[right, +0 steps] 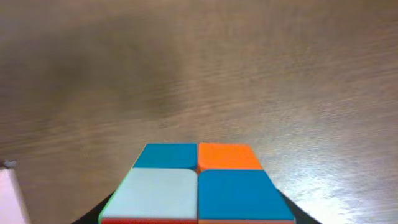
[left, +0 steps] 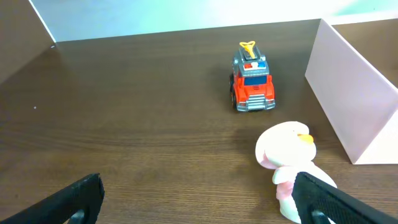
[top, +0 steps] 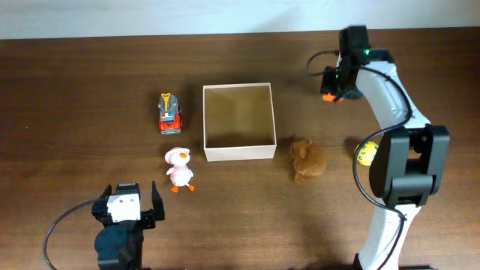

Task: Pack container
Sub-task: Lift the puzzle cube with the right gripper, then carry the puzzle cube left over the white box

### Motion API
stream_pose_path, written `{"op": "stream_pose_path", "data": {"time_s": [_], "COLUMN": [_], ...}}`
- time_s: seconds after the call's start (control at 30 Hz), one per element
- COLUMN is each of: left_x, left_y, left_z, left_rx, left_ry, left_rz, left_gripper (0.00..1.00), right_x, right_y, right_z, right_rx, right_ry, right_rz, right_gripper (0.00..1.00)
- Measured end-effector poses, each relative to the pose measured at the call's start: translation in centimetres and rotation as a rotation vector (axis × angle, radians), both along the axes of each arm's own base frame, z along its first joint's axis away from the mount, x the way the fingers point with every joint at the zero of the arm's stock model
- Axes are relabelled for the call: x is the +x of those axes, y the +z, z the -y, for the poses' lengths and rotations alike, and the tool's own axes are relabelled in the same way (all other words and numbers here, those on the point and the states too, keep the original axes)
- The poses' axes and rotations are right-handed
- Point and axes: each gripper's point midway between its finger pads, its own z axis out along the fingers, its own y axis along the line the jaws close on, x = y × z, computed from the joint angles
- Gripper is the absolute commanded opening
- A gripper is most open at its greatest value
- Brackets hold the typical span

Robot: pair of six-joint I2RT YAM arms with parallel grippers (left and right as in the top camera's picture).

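The container (top: 240,154), a square white-walled box with a tan inside, stands mid-table with nothing in it; its white wall (left: 348,93) also shows in the left wrist view. My right gripper (top: 335,84) is behind and to the right of it, shut on a small puzzle cube (right: 199,186) with blue, orange and white tiles. Only an orange bit of that cube (top: 327,96) shows from overhead. My left gripper (top: 127,206) stands open near the front left with nothing between its fingers (left: 81,199). The white duck (left: 286,152) stands beyond its right finger.
A red and grey toy truck (top: 169,112) sits left of the container, and the white duck (top: 178,169) in front of the truck. A brown plush (top: 307,160) lies right of the container. A yellow toy (top: 365,154) is half hidden by the right arm.
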Motion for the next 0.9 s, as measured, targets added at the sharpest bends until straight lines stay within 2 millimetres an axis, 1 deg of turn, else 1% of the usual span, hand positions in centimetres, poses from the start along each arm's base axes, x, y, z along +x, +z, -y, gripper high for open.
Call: {"op": "stream_pose_path", "data": {"time_s": [0.1,0.2,0.33,0.43,0.57,0.77,0.9], "left_x": [0.0,0.0,0.0,0.0,0.0,0.0,0.0], "left_y": [0.0,0.0,0.0,0.0,0.0,0.0,0.0], "left_z": [0.0,0.0,0.0,0.0,0.0,0.0,0.0], "left_rx": [0.0,0.0,0.0,0.0,0.0,0.0,0.0], "left_ry": [0.0,0.0,0.0,0.0,0.0,0.0,0.0], "left_rz": [0.0,0.0,0.0,0.0,0.0,0.0,0.0], "left_gripper": [0.99,0.99,0.99,0.99,0.99,0.99,0.99], "right_x": [0.9,1.7,2.2,2.2,1.9,0.7,-0.1], "right_y": [2.5,4.9,7.7,9.1,10.0,10.0,9.9], "right_z": [-0.5,-1.8,-4.6,-6.9,-10.0,-14.4,-16.9], "right_rx": [0.001,0.0,0.005,0.01,0.017,0.023,0.026], "right_ry": [0.01,0.033,0.084,0.126,0.185,0.269,0.318], "right_rz": [0.04,0.08,0.127,0.155,0.173,0.167,0.164], "right_gripper": [0.52,0.52,0.52,0.52,0.52,0.52,0.51]}}
